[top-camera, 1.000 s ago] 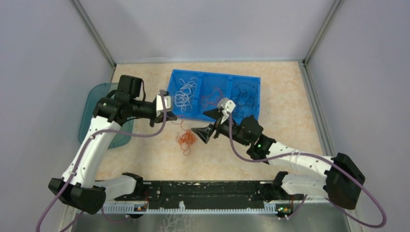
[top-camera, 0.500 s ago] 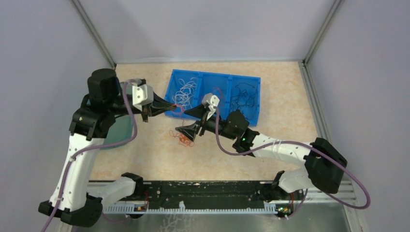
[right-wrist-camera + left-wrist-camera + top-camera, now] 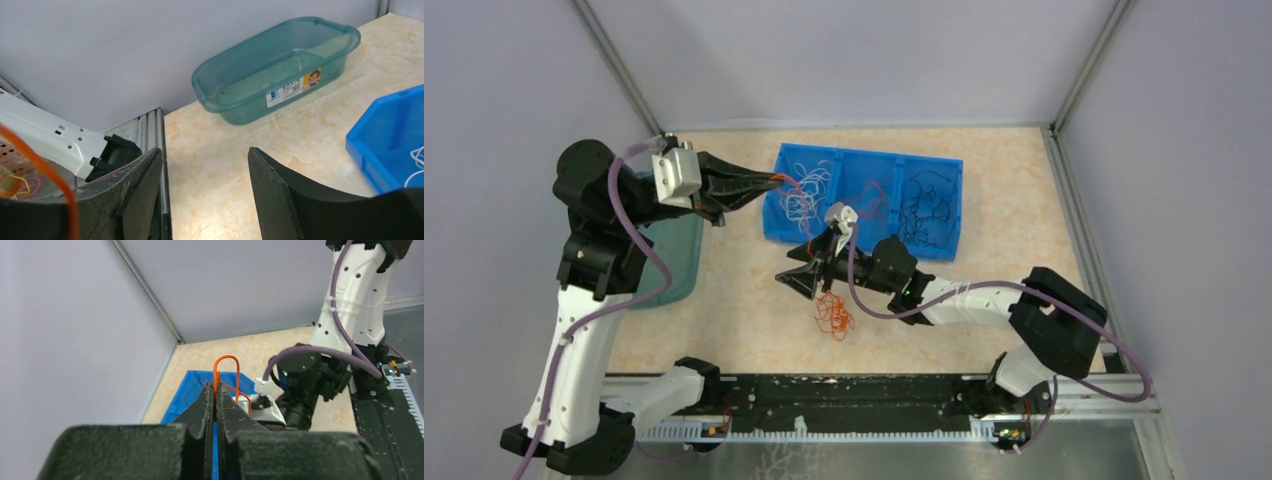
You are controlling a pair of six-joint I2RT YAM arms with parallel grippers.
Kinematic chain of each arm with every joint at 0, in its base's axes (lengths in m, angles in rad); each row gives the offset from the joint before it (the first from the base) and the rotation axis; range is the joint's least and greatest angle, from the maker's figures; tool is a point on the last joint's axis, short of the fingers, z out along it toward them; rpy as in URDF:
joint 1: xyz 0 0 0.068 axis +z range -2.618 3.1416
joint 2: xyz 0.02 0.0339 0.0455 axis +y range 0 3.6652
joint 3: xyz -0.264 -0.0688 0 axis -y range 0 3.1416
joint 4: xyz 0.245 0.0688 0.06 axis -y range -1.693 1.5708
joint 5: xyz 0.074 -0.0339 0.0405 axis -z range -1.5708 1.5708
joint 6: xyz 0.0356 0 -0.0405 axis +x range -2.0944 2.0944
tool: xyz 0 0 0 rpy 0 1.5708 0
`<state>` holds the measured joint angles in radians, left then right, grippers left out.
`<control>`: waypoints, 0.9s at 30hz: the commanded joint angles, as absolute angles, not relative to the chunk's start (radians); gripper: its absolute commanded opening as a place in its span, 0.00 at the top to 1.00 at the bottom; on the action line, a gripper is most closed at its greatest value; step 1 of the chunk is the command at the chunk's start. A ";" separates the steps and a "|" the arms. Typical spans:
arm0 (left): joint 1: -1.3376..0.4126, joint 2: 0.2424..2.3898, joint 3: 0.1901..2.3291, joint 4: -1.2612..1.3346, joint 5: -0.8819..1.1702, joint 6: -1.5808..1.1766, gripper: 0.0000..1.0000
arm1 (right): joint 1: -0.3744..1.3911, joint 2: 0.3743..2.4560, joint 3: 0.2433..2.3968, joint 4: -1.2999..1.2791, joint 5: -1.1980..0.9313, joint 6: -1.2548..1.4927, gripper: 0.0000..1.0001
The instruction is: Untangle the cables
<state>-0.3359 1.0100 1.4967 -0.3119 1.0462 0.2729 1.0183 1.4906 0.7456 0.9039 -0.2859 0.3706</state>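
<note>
My left gripper (image 3: 771,180) is lifted over the left end of the blue tray (image 3: 960,205) and is shut on a single orange cable (image 3: 226,365), which loops up out of its tips (image 3: 216,388). That strand runs down toward my right gripper (image 3: 808,268). A tangled orange clump (image 3: 834,315) lies just below it on the table. My right gripper (image 3: 205,162) stands open with nothing between its fingers. An orange strand (image 3: 47,170) crosses the outside of its left finger. White cables (image 3: 804,190), red cables (image 3: 866,200) and black cables (image 3: 929,200) lie in separate tray compartments.
A teal plastic tub (image 3: 679,268) stands on the table at the left, partly behind my left arm, and shows ahead in the right wrist view (image 3: 275,75). Grey walls enclose the table on three sides. A black rail (image 3: 844,395) runs along the near edge.
My left gripper rose, pulling the orange strand with it. My right gripper moved left and narrowed its jaws. The orange clump shifted right and nearer.
</note>
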 commanded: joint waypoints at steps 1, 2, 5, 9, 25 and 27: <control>-0.340 1.013 1.555 -0.132 0.993 0.181 0.99 | 1.035 1.524 0.703 1.044 -0.291 0.417 0.37; -0.340 1.014 1.565 -0.113 0.983 0.179 0.99 | 1.035 1.534 0.687 1.056 -0.284 0.423 0.37; -0.341 1.023 1.598 -0.067 0.963 0.169 0.99 | 1.037 1.567 0.636 1.099 -0.260 0.440 0.39; -0.341 1.047 1.674 -0.053 0.955 0.173 1.00 | 1.038 1.620 0.572 1.165 -0.235 0.477 0.42; -0.340 1.088 1.844 0.234 0.729 0.231 1.00 | 1.039 1.752 0.525 1.195 -0.203 0.504 0.47; -0.339 1.099 1.867 0.294 0.683 0.267 1.00 | 1.040 1.757 0.523 1.187 -0.198 0.504 0.46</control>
